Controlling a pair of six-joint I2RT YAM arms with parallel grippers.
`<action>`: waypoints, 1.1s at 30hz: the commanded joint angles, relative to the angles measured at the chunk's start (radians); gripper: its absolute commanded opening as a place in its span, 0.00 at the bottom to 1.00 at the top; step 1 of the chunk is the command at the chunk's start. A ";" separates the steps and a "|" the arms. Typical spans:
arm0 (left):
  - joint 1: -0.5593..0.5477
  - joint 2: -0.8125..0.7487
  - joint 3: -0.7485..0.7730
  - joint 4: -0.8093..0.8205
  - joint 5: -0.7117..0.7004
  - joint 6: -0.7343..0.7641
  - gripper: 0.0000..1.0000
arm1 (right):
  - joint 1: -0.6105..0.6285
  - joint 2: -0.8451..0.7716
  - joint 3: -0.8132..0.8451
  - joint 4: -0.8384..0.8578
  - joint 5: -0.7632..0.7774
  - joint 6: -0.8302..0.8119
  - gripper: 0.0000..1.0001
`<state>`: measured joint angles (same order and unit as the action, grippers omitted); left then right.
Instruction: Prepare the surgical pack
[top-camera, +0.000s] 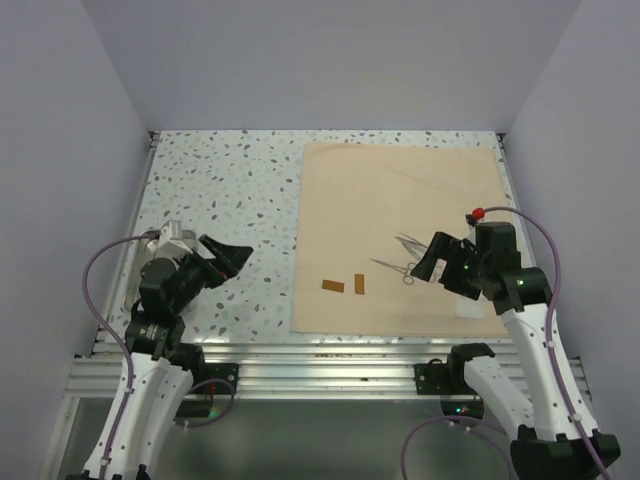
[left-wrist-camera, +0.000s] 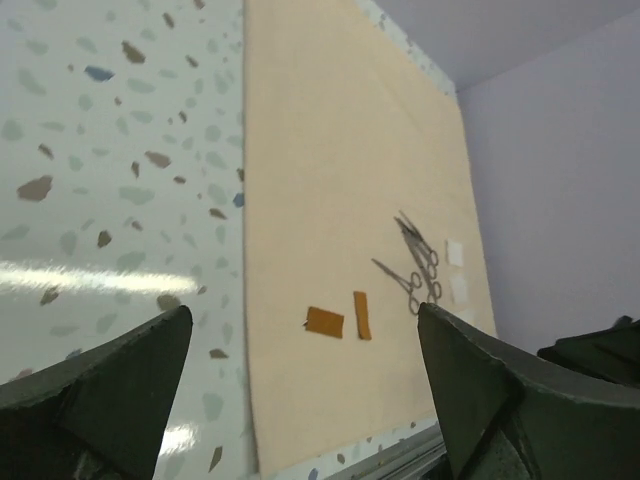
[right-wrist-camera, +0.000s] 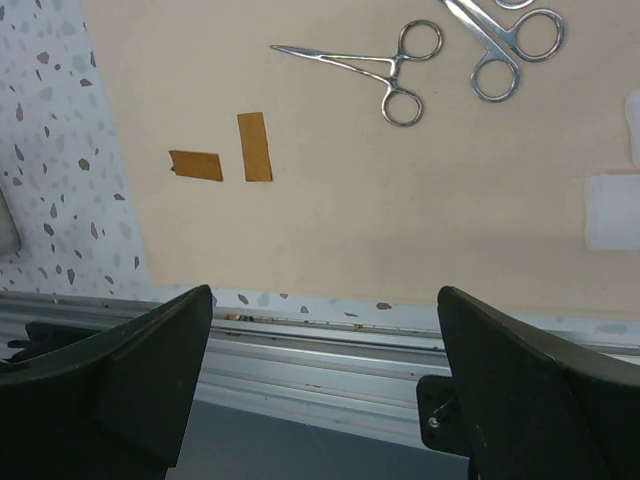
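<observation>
The tan cloth (top-camera: 400, 200) lies flat on the right half of the table. On it are two brown strips (top-camera: 332, 286) (right-wrist-camera: 255, 146), thin metal instruments (top-camera: 398, 262) (right-wrist-camera: 390, 72) and white gauze pads (right-wrist-camera: 610, 210) (left-wrist-camera: 455, 252). A shiny steel tray (top-camera: 133, 262) shows partly under the left arm. My left gripper (top-camera: 228, 255) (left-wrist-camera: 303, 310) hangs open over the speckled table, left of the cloth. My right gripper (top-camera: 428, 262) (right-wrist-camera: 322, 292) is open above the cloth's near right part, beside the instruments. Neither holds anything.
The speckled tabletop (top-camera: 230, 190) is walled at the left, back and right. An aluminium rail (top-camera: 320, 355) runs along the near edge. Purple cables (top-camera: 100, 260) loop off both arms.
</observation>
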<state>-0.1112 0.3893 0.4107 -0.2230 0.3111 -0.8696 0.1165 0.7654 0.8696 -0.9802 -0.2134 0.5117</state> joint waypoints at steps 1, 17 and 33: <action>0.007 0.033 0.074 -0.284 -0.062 0.069 0.98 | -0.006 0.101 0.118 -0.061 0.022 -0.085 0.99; 0.007 0.378 0.525 -0.697 -0.181 0.337 0.87 | 0.095 0.466 0.292 -0.104 0.032 -0.187 0.86; -0.028 0.488 0.576 -0.696 -0.202 0.437 0.81 | 0.118 0.782 0.426 -0.023 0.129 -0.332 0.58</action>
<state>-0.1287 0.8749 0.9569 -0.8856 0.1081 -0.4694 0.2138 1.5032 1.2438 -1.0592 -0.0906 0.2470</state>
